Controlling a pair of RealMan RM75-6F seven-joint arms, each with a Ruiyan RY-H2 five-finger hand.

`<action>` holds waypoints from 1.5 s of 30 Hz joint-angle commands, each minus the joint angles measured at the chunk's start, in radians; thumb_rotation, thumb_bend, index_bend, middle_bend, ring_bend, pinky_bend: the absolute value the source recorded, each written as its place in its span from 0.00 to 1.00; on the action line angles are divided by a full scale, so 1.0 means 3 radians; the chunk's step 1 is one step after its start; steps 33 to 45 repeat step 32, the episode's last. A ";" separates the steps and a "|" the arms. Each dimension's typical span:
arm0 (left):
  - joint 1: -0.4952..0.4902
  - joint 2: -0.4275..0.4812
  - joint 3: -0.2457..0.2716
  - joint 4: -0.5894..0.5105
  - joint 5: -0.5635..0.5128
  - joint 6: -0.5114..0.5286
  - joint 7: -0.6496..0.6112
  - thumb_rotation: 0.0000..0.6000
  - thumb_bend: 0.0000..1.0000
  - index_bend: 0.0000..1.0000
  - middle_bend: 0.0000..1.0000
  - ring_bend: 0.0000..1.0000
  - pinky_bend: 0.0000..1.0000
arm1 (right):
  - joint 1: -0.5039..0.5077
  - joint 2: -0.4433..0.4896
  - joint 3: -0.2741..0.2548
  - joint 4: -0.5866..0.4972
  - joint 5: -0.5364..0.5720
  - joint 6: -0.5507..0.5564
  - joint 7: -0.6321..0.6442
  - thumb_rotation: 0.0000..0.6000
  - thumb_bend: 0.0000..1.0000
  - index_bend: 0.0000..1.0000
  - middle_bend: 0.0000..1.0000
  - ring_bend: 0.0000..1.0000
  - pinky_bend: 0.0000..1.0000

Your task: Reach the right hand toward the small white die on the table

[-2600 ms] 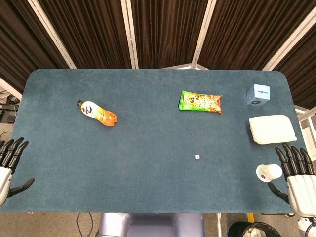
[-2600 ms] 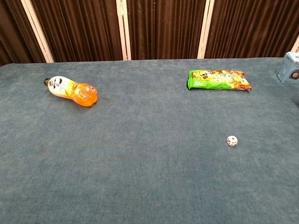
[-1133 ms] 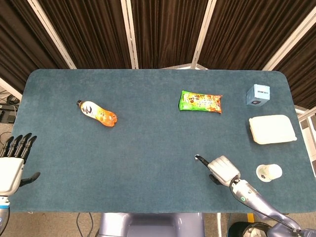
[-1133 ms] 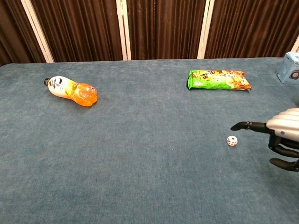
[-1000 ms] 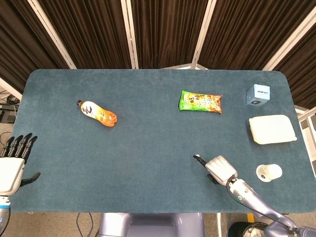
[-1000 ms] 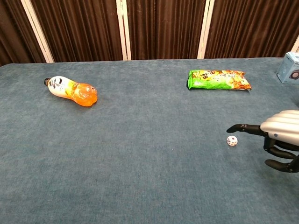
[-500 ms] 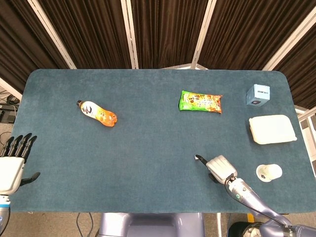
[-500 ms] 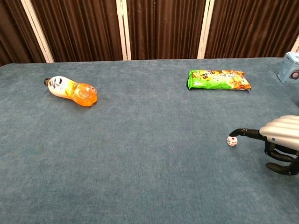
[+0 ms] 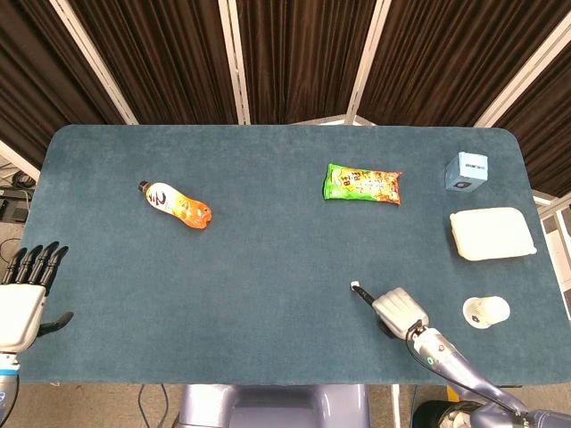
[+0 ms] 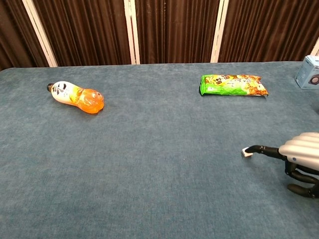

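The small white die (image 9: 356, 285) lies on the blue table near the front, right of centre. My right hand (image 9: 398, 308) lies low over the table just right of it, one dark finger stretched out so that its tip touches the die. In the chest view that fingertip (image 10: 250, 149) covers part of the die (image 10: 244, 153), while the right hand (image 10: 300, 149) holds nothing and its other fingers curl under the silver knuckles, thumb apart below. My left hand (image 9: 23, 299) hangs off the table's front left corner, fingers spread and empty.
An orange drink bottle (image 9: 175, 204) lies at the left. A green snack bag (image 9: 362, 184) sits behind the die. At the right are a blue box (image 9: 467, 171), a white lidded container (image 9: 492, 234) and a paper cup (image 9: 486, 312) close to my right forearm.
My right hand came in from the table's front right edge, and in the last half second its outstretched fingertip settled onto the die. The left hand sank a little and shifted slightly to the right.
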 commanded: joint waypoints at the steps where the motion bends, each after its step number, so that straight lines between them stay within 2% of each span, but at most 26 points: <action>1: 0.0000 -0.0001 0.0003 -0.0002 0.0004 0.0003 0.0003 1.00 0.00 0.00 0.00 0.00 0.00 | 0.0000 0.0012 -0.0034 -0.0043 -0.0023 0.0011 -0.0015 1.00 0.49 0.02 0.85 0.83 1.00; 10: -0.0003 -0.0004 0.0008 -0.0001 0.0006 0.0004 0.0007 1.00 0.00 0.00 0.00 0.00 0.00 | -0.0030 0.0100 -0.0155 -0.0307 -0.0299 0.0214 -0.0047 1.00 0.48 0.03 0.85 0.83 1.00; 14: -0.0001 0.0002 0.0008 -0.0006 0.0014 0.0017 -0.0006 1.00 0.00 0.00 0.00 0.00 0.00 | -0.0078 0.0179 -0.0196 -0.0393 -0.0645 0.0546 0.0058 1.00 0.48 0.03 0.85 0.83 1.00; 16: 0.0000 0.0009 0.0012 -0.0012 0.0026 0.0021 -0.0021 1.00 0.00 0.00 0.00 0.00 0.00 | -0.0127 0.0246 -0.0213 -0.0417 -0.0837 0.0786 0.0107 1.00 0.47 0.03 0.83 0.82 0.95; 18: 0.0004 0.0021 0.0021 -0.0016 0.0050 0.0031 -0.0043 1.00 0.00 0.00 0.00 0.00 0.00 | -0.0208 0.0340 -0.0224 -0.0427 -0.1045 0.1112 0.0164 1.00 0.45 0.03 0.77 0.76 0.83; 19: 0.0007 0.0027 0.0026 -0.0018 0.0065 0.0039 -0.0055 1.00 0.00 0.00 0.00 0.00 0.00 | -0.0252 0.0381 -0.0221 -0.0427 -0.1118 0.1265 0.0183 1.00 0.42 0.03 0.71 0.70 0.72; 21: 0.0019 0.0047 0.0041 -0.0030 0.0116 0.0070 -0.0098 1.00 0.00 0.00 0.00 0.00 0.00 | -0.0382 0.0473 -0.0206 -0.0417 -0.1242 0.1641 0.0244 1.00 0.29 0.03 0.56 0.52 0.49; 23: 0.0029 0.0063 0.0054 -0.0036 0.0163 0.0097 -0.0133 1.00 0.00 0.00 0.00 0.00 0.00 | -0.0506 0.0537 -0.0187 -0.0401 -0.1273 0.1932 0.0316 1.00 0.07 0.03 0.28 0.20 0.17; 25: 0.0040 0.0079 0.0074 -0.0037 0.0224 0.0126 -0.0173 1.00 0.00 0.00 0.00 0.00 0.00 | -0.0657 0.0604 -0.0173 -0.0372 -0.1215 0.2193 0.0414 1.00 0.00 0.03 0.08 0.03 0.03; 26: 0.0043 0.0084 0.0083 -0.0035 0.0248 0.0133 -0.0185 1.00 0.00 0.00 0.00 0.00 0.00 | -0.0716 0.0625 -0.0167 -0.0352 -0.1181 0.2287 0.0462 1.00 0.00 0.03 0.02 0.00 0.00; 32: 0.0044 0.0108 0.0138 -0.0011 0.0378 0.0138 -0.0290 1.00 0.00 0.00 0.00 0.00 0.00 | -0.1064 0.0628 -0.0133 -0.0044 -0.0993 0.2784 0.0786 1.00 0.00 0.00 0.00 0.00 0.00; 45: 0.0044 0.0108 0.0138 -0.0011 0.0378 0.0138 -0.0290 1.00 0.00 0.00 0.00 0.00 0.00 | -0.1064 0.0628 -0.0133 -0.0044 -0.0993 0.2784 0.0786 1.00 0.00 0.00 0.00 0.00 0.00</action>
